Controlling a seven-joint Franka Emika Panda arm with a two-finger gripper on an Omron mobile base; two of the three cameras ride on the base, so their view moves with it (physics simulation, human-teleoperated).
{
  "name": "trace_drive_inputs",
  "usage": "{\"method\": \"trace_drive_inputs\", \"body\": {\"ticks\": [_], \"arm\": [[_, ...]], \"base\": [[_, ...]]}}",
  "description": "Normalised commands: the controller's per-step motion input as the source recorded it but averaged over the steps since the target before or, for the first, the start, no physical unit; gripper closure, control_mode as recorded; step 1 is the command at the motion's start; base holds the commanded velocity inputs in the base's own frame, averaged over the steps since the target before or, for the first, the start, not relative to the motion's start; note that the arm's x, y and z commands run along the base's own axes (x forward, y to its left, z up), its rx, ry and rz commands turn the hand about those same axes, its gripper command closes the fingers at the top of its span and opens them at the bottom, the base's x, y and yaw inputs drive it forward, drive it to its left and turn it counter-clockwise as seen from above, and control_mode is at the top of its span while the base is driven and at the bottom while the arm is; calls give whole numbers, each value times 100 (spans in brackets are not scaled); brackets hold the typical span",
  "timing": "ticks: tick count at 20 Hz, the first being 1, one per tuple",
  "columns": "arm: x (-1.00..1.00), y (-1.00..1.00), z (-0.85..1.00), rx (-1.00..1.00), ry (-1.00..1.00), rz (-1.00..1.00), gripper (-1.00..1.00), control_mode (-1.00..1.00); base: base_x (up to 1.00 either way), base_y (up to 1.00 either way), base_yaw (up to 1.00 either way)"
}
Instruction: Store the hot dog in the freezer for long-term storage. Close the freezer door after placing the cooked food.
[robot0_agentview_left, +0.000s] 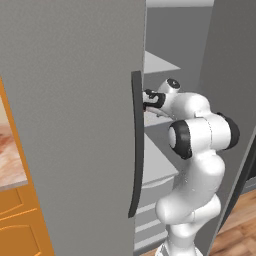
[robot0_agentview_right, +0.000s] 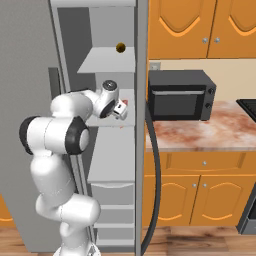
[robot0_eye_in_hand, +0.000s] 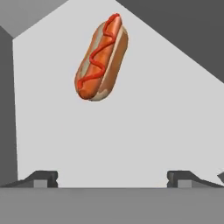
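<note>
Lying loose on the freezer shelf, the hot dog risks a knock from the released pincer just near it.

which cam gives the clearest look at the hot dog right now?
Hand view: the hot dog lies whole and unobstructed on a pale freezer shelf, beyond the open gripper. In the right base view only a small reddish bit peeks out beside the hand. In the left base view I cannot make it out.
</note>
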Motion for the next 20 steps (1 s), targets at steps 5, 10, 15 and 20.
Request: {"method": "trace_drive_inputs", "body": {"ticks": [5, 10, 15, 20], "arm": [[-80, 0, 41, 0, 0, 0, -100, -100], [-79, 0, 60, 0, 2, 0, -100, -100], [-94, 0, 41, -1, 4, 0, -100, -100], [-86, 0, 32, -10, 15, 0, -100, -100]], "base": [[0, 0, 0], [0, 0, 0], [0, 0, 0], [0, 0, 0]]}}
